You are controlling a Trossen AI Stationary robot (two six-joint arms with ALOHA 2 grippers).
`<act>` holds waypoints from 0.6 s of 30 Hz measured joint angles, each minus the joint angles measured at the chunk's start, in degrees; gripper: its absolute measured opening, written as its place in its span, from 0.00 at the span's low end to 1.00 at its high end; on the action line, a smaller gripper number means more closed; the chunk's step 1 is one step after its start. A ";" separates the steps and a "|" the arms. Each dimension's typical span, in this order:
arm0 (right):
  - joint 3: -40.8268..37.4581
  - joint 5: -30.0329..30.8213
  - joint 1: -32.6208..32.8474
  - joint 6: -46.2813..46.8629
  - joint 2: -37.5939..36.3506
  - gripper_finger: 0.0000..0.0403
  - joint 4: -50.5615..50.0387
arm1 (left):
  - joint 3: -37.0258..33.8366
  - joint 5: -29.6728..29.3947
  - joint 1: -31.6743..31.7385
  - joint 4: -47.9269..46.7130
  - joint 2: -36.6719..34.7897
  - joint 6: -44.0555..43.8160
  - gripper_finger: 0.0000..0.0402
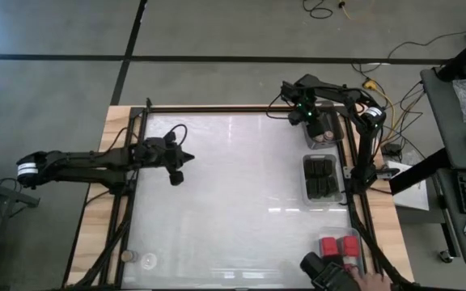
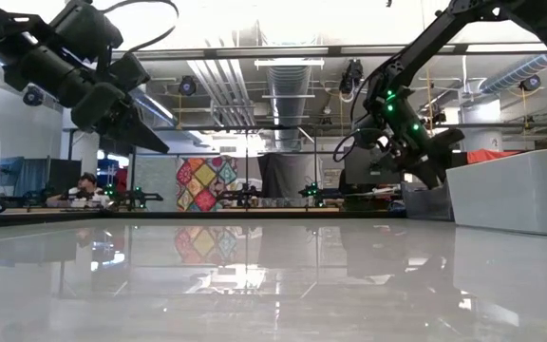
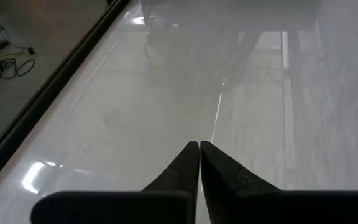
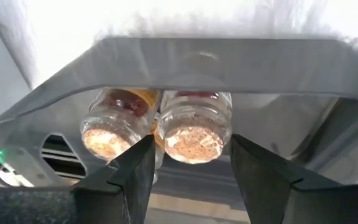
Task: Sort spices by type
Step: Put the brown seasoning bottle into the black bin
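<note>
From above, dark blocks (image 1: 321, 177) and red blocks (image 1: 338, 246) are seen already trayed, one jar (image 1: 127, 256) left stray at the near-left corner. Left gripper (image 3: 199, 152) is seen pinched shut, empty. Right gripper (image 4: 188, 155) is parted around nothing, two jars (image 4: 194, 127) sitting in the tray (image 4: 216, 62) just ahead.

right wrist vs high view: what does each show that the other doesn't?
Only the right wrist view: two round jars lying side by side in a clear tray, brownish contents showing, with the right gripper open in front of them.

Only the high view: the left gripper shut over the bare table, a tray of dark blocks, red blocks beside a person's hand, and one small jar at the near left corner.

Both: the right gripper at the far-right tray.
</note>
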 joint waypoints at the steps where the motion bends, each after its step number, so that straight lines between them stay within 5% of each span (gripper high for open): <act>1: 0.16 0.00 0.00 0.27 -0.01 0.48 -0.31 | 0.00 0.01 0.00 0.02 -0.02 0.00 0.00; 13: 3.95 1.06 0.74 5.81 -0.43 0.49 -2.91 | -0.02 0.03 0.00 -0.28 -0.13 0.02 0.00; 18: 5.89 -5.99 1.01 10.12 -0.53 0.46 -2.23 | -0.02 0.03 0.00 -0.26 -0.02 0.01 0.00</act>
